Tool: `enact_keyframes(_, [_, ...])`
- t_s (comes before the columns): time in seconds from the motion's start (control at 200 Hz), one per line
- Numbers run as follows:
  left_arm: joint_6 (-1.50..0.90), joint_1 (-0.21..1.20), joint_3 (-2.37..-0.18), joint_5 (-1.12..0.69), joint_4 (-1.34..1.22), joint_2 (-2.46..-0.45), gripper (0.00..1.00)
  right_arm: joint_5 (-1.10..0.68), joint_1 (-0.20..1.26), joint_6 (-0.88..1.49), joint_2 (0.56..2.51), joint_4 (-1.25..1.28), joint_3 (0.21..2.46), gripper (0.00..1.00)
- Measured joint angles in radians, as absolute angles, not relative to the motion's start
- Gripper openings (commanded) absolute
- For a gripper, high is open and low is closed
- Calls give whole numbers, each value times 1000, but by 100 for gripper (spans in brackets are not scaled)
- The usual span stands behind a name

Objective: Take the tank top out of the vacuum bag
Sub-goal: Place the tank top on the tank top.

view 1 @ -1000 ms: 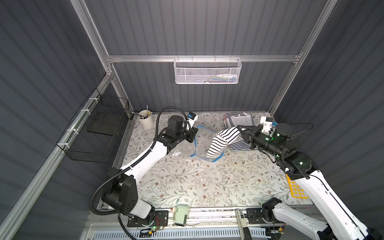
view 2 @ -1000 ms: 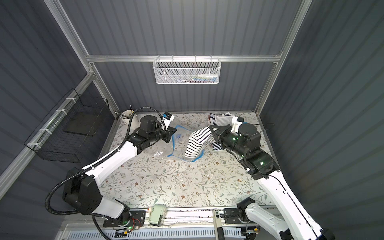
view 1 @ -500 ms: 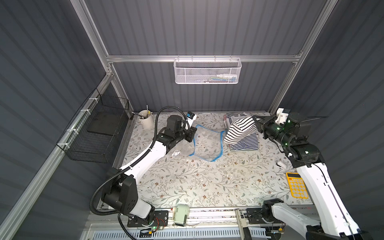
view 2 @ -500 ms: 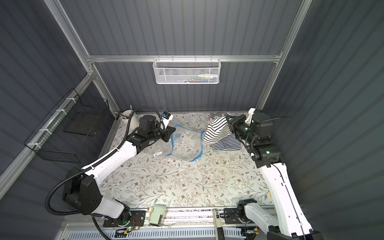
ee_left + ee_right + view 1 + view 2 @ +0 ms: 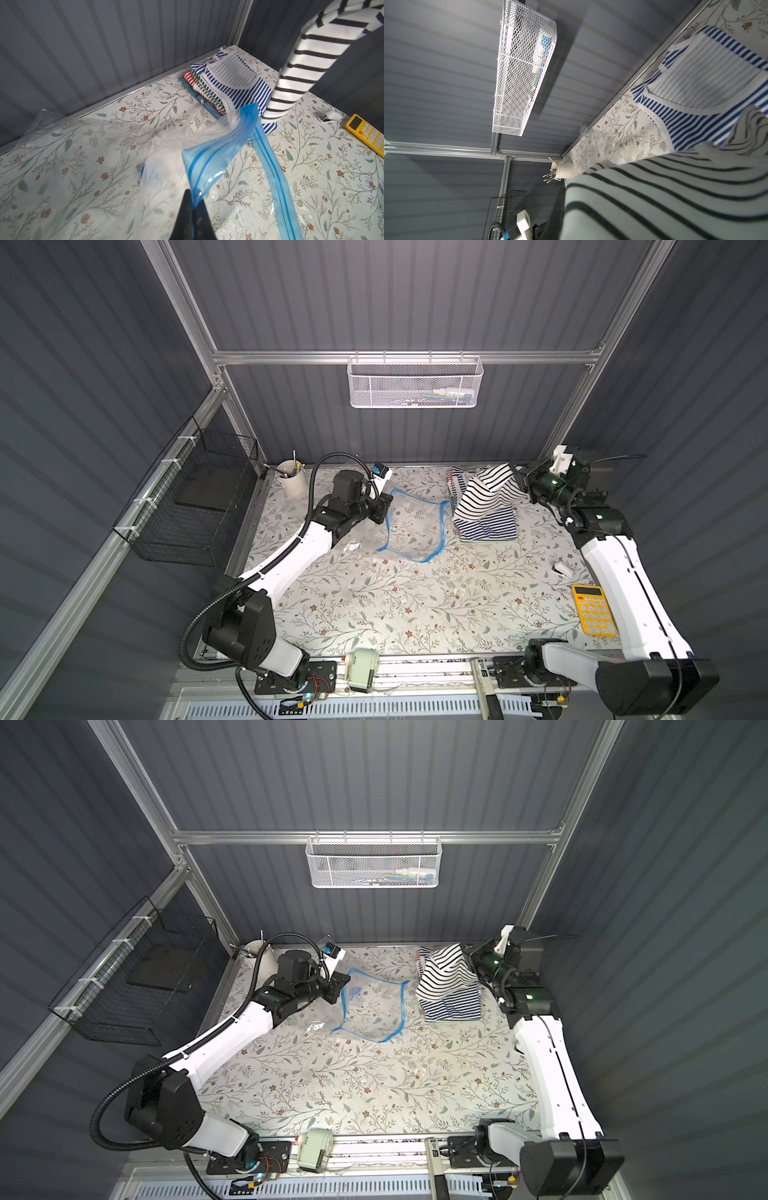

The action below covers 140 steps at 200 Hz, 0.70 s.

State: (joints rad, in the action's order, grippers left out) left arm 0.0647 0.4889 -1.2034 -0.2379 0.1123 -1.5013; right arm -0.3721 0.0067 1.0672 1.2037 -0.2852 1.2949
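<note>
Black-striped tank top (image 5: 482, 493) hangs from right hand (image 5: 518, 485) (outside vacuum bag (image 5: 415, 526)).

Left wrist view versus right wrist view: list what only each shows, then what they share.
Only the left wrist view: the blue zip strip of the vacuum bag, pinched in the shut left end effector, and a yellow calculator. Only the right wrist view: the white mesh basket on the wall, a cup of utensils, a black wire basket. Both: the black-striped tank top hanging, the blue-striped top, the floral table.
</note>
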Motion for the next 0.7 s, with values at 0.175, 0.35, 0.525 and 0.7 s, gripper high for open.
enact_keyframes(0.175, [76,489,-1203,-228,120,-1501,0,-366,1,1031,1283,-198,1299,0])
enact_keyframes(0.35, [80,489,-1203,-227,120,-1501,0,-326,-3,999,1359,-105,1312,0])
enact_keyframes(0.525, [85,489,-1207,-227,133,-1501,0,-309,-9,971,1457,-37,1372,0])
enact_keyframes(0.7, [88,489,-1207,-227,135,-1501,0,-299,-10,957,1521,36,1395,0])
